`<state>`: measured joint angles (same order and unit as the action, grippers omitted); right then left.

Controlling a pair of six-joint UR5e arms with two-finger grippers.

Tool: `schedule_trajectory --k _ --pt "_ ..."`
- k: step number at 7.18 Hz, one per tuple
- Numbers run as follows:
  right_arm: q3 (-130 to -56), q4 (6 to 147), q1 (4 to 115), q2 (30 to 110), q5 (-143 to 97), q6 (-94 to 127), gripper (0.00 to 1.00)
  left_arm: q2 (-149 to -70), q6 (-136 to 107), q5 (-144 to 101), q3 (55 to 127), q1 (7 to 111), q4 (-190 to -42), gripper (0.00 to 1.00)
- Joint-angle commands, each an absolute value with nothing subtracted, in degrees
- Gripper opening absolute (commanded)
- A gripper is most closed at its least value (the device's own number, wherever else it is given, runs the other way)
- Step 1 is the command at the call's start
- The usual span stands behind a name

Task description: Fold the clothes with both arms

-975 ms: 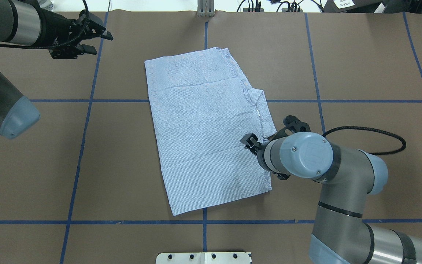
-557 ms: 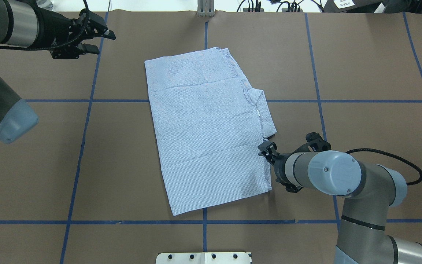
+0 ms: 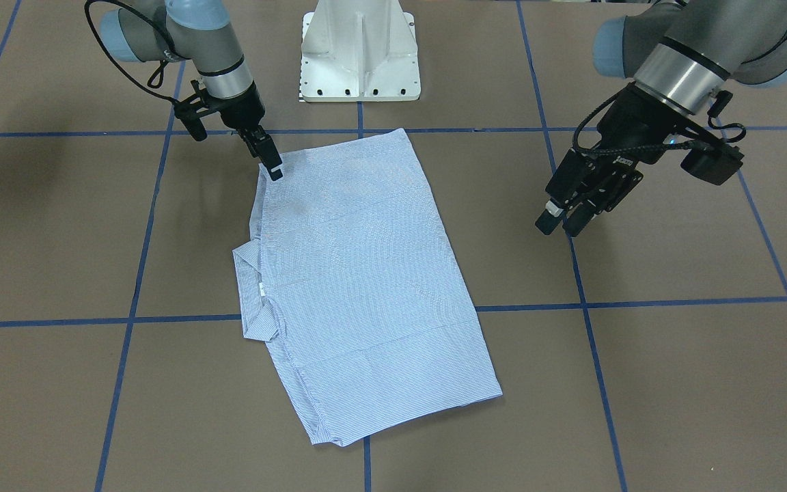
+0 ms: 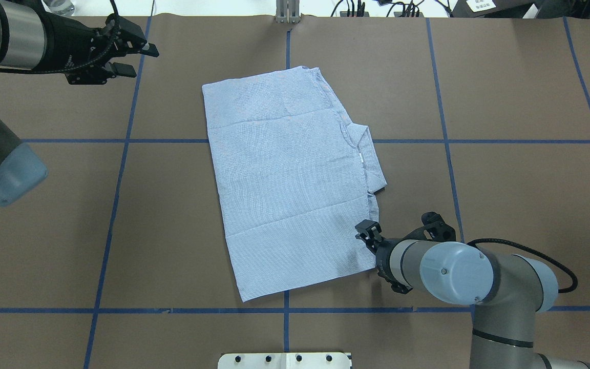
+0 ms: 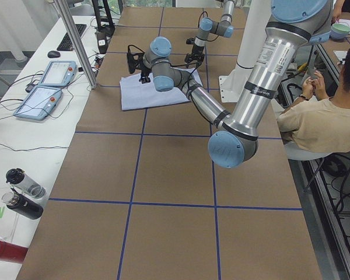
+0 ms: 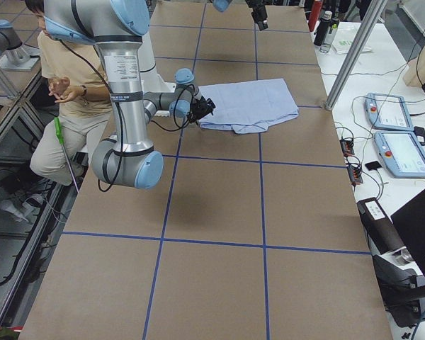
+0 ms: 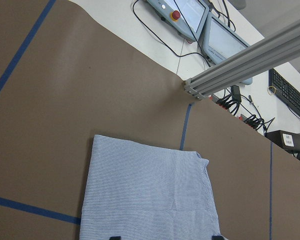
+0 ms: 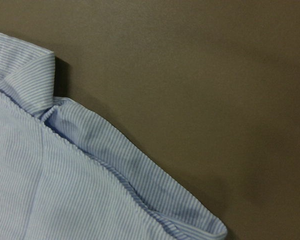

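The left gripper [image 4: 144,61] has its fingers spread and holds nothing, above the table [image 4: 505,102] toward its far left corner. The right gripper [image 3: 274,169] tips sit at the edge of the folded shirt [image 4: 285,195]; I cannot tell how far open they are. The shirt lies flat mid-table.

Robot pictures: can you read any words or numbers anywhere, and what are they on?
Nothing is clear enough to quote.
White print on the left gripper: too small to read.
White sign beyond the table's far edge: dark print, blurred.
Shirt: no words visible on it.
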<state>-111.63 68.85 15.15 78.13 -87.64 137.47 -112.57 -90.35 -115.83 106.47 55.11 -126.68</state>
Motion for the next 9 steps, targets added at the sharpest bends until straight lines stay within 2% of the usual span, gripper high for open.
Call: schedule_trajectory --k 1,2,3,4,9 --pt "-111.53 73.61 13.11 77.26 -87.45 137.46 0.98 -112.32 -90.35 -115.75 106.70 55.11 -126.65 0.68" --pt "-111.36 74.00 12.75 77.17 -87.45 137.46 0.93 -112.32 -90.35 -115.75 106.70 55.11 -126.65 0.68" --pt "-111.53 74.00 12.66 77.08 -87.36 137.46 0.55 -112.32 -90.35 -115.75 106.70 55.11 -126.65 0.68" --pt "-111.53 74.00 12.66 77.17 -87.36 137.46 0.01 -112.24 -90.35 -115.75 106.70 55.11 -126.65 0.68" --pt "-113.28 74.00 13.44 77.17 -87.97 137.37 0.00 -112.06 -90.61 -115.75 106.70 54.85 -126.74 0.68"
